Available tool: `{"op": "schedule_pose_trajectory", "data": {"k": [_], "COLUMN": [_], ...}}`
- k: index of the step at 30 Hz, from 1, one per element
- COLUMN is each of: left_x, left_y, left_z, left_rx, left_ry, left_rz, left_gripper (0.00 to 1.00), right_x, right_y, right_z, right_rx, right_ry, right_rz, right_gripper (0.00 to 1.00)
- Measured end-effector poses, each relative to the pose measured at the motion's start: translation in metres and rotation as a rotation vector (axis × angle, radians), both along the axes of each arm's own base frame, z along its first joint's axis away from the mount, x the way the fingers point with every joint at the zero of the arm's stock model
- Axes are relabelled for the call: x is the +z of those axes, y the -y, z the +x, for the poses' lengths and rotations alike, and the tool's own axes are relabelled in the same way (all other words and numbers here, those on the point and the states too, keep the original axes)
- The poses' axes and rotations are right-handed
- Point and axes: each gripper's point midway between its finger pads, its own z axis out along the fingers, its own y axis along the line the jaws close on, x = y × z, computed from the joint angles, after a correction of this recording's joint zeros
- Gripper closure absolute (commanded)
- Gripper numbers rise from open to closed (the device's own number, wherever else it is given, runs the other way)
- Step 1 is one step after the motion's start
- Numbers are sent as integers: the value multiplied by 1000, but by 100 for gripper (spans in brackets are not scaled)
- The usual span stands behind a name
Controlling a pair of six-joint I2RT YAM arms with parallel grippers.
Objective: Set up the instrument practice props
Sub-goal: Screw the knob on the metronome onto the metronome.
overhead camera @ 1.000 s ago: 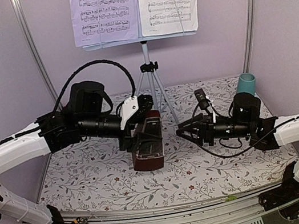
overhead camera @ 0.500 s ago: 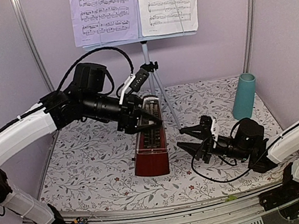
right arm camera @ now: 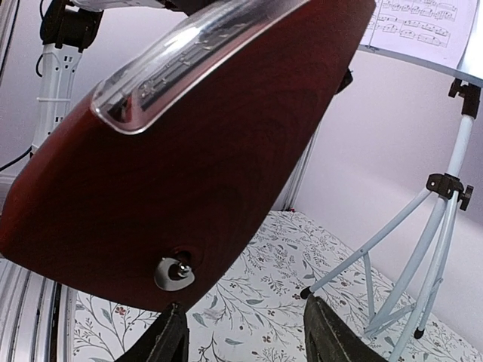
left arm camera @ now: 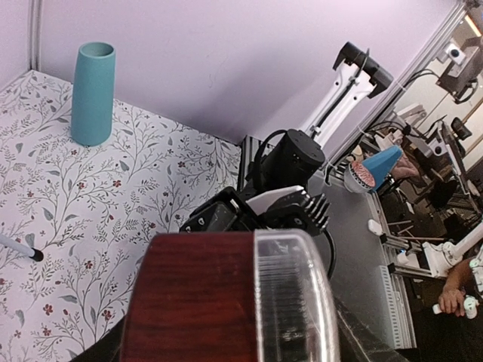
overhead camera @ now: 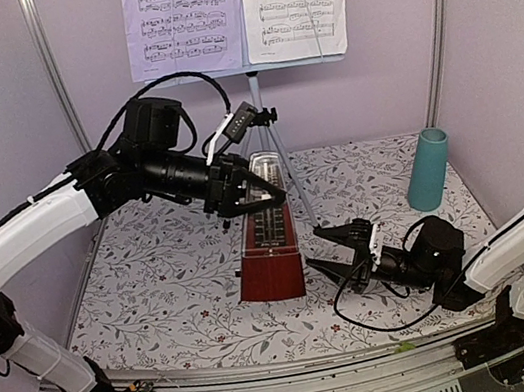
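change: over the last second the metronome [overhead camera: 271, 245] has gone from lying low and tipped under the left gripper [overhead camera: 245, 187] to being held tilted in the air above mid table [overhead camera: 158, 296].
left arm: it has risen and swung back with the metronome; its fingers are clamped on the narrow top.
right arm: it has turned, its fingers barely shifting and still well above the table; the right gripper [overhead camera: 314, 248] now sits just beside the base on its right, jaws apart with nothing between them.
newly seen: the teal cup [overhead camera: 428, 169], which that arm had mostly covered, now stands in plain sight at the right rear.
meaning: the music stand [overhead camera: 256, 96] already carries the sheet-music pages [overhead camera: 186, 22], so seating the metronome looks like the last prop; its base is still off the table.
edges: the tripod legs [overhead camera: 292, 182] run just behind the metronome and the left fingers, the tightest spot.
open room: bare cloth lies to the left and in front of the metronome; the right side is held by the right arm, and the cup is well apart.
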Motion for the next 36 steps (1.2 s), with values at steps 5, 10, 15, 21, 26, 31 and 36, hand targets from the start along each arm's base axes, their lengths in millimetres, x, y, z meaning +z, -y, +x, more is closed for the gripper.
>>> {"op": "schedule_pose_trajectory", "data": {"k": [5,10,15,21,26,31,36], "left_x": [-1,0,1,1,0,0,1], "left_y": [1,1,1,2,3,3,3], "left_z": [5,9,9,10,12,12,11], "left_rx": [12,18,20,19,20,19,14], "left_ry": [-16,-18,-18,-15,-12,-12,-11], "left_rz": [1,-4,-5,-8,-11,-12,-16], "left_gripper": [100,100,100,100,100,100,100], "right_x": [0,-5,-10,-10,-7,-7,-7], "right_y": [-3,-5,-6,-4,-7,-8,-7], "right_z": [-6,-6,-5,0,2,2,5], "right_rx": [3,-13,-25,-54,-69,-74,-95], "right_ry": [26,34,35,29,21,18,10], "right_rz": [-13,-32,-46,-44,-31,-29,-25], "right_gripper": [46,44,44,43,43,43,48]}}
